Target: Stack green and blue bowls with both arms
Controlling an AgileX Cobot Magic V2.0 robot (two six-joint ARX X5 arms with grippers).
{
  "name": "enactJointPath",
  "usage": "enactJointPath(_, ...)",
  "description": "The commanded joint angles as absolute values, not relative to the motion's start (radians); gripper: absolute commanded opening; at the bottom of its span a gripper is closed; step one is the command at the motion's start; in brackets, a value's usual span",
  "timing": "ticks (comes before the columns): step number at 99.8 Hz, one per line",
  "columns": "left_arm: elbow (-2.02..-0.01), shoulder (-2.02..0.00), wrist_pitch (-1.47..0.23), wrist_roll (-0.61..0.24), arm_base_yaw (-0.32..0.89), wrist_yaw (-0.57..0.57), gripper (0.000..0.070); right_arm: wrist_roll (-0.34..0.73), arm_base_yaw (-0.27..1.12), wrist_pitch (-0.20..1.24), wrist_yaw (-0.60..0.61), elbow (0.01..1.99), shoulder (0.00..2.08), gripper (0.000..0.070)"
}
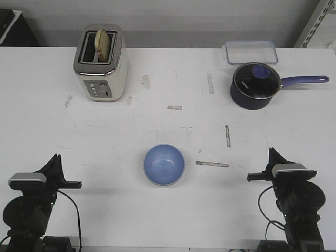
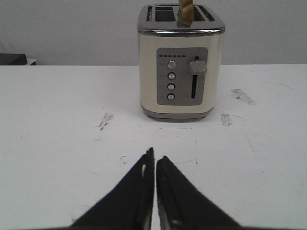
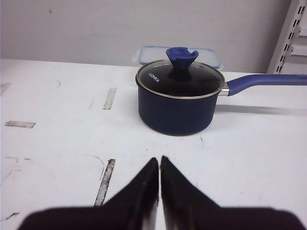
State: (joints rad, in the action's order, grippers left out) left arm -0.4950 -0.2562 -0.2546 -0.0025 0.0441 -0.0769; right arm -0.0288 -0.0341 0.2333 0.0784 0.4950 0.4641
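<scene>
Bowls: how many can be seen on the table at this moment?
1 is visible: the blue bowl, front centre of the table, between the two grippers. No separate green bowl shows in any view; whether it sits beneath the blue one cannot be told.

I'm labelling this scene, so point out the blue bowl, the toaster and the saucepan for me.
blue bowl [image 1: 164, 164], front view, on the inside floor of the bowl.
toaster [image 2: 180, 72], left wrist view, on the grey control panel of its cream front.
saucepan [image 3: 175, 112], right wrist view, on its dark navy side wall.
</scene>
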Motion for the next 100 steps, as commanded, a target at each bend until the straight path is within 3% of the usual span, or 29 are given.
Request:
enactJointPath(1,-0.429,-0.223,-0.198,-0.009,0.036,-0.078,0.0001,-0.027,-0.033,0.22,0.078,0.506,0.464,0.0)
enactJointPath(40,-0.013,-0.003,0.096,-0.007,0.034,-0.078,0.0001,-0.027,-0.033,0.22,0.078,0.506,0.464,0.0)
enactJointPath(100,-0.013,-0.003,0.092,-0.008,0.033,-0.072,0.0001,-0.027,-0.033,0.209,0.078,0.506,0.464,0.0)
